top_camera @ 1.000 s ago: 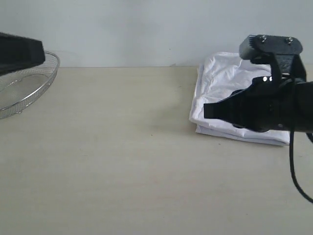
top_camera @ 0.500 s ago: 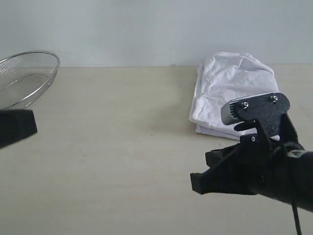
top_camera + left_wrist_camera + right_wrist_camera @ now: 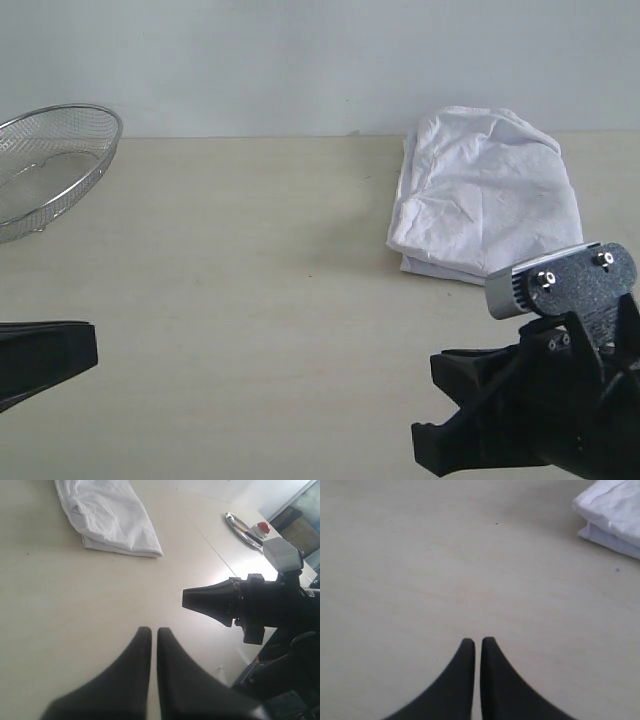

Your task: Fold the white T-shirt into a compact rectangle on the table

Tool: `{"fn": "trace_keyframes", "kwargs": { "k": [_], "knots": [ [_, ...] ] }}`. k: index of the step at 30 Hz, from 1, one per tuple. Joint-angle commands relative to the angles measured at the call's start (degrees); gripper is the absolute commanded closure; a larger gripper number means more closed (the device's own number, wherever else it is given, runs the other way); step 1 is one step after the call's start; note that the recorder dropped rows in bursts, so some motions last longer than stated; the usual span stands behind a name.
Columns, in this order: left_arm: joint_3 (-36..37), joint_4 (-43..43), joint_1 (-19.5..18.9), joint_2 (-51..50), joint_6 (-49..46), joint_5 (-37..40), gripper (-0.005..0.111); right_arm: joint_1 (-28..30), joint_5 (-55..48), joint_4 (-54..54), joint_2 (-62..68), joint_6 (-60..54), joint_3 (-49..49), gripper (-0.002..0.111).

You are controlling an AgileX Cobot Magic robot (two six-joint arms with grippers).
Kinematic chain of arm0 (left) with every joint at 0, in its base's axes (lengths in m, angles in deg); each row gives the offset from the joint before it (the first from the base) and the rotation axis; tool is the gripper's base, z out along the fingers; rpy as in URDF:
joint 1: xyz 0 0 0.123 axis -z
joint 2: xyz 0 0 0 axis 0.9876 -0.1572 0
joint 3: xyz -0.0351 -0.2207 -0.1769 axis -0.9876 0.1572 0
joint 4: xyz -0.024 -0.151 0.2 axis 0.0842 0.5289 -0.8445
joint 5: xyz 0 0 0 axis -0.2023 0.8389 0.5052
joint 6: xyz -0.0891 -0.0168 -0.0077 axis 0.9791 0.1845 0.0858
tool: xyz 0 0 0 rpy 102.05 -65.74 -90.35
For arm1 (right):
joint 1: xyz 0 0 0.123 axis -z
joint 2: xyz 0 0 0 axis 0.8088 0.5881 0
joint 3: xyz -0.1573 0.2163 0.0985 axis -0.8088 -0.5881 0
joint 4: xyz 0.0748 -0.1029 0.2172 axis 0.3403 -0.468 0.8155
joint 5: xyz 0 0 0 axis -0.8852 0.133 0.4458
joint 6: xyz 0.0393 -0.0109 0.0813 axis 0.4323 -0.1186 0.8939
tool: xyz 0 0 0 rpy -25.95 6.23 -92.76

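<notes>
The white T-shirt (image 3: 485, 200) lies folded into a rumpled rectangle at the back right of the table (image 3: 250, 260); no lettering shows. It also appears in the left wrist view (image 3: 107, 517) and, as a corner, in the right wrist view (image 3: 615, 515). My right gripper (image 3: 432, 455) hangs low at the front right, well clear of the shirt, shut and empty (image 3: 475, 641). The left gripper (image 3: 90, 352) pokes in at the front left edge, also shut with nothing in it (image 3: 151, 630). The right arm's gripper (image 3: 187, 598) shows in the left wrist view.
A round wire-mesh basket (image 3: 45, 165) stands at the back left by the wall. In the left wrist view a metal tray (image 3: 245, 525) with a red object lies beyond the table's far side.
The right arm has pulled back from over the shirt toward the front right, uncovering it. The left arm dropped from the basket area to the front left edge.
</notes>
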Motion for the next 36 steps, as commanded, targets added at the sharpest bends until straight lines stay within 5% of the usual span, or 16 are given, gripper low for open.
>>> {"fn": "trace_keyframes", "kwargs": {
  "k": [1, 11, 19, 27, 36],
  "knots": [
    [0.3, 0.0, 0.3, 0.5, -0.6, -0.5, 0.102, 0.0, 0.2, 0.0, -0.5, 0.2, -0.3, 0.108],
    [0.3, 0.0, 0.3, 0.5, -1.7, -1.7, 0.102, 0.0, 0.2, 0.0, -0.5, 0.2, -0.3, 0.108],
    [0.3, -2.9, 0.3, 2.2, -4.1, -18.0, 0.102, 0.0, 0.2, 0.0, -0.5, 0.2, -0.3, 0.108],
    [0.2, -5.9, 0.3, 20.8, -4.2, -45.4, 0.102, 0.0, 0.2, 0.0, -0.5, 0.2, -0.3, 0.108],
    [0.2, -12.4, 0.3, 33.6, -7.2, -48.4, 0.102, 0.0, 0.2, 0.0, -0.5, 0.2, -0.3, 0.108]
  ]
}}
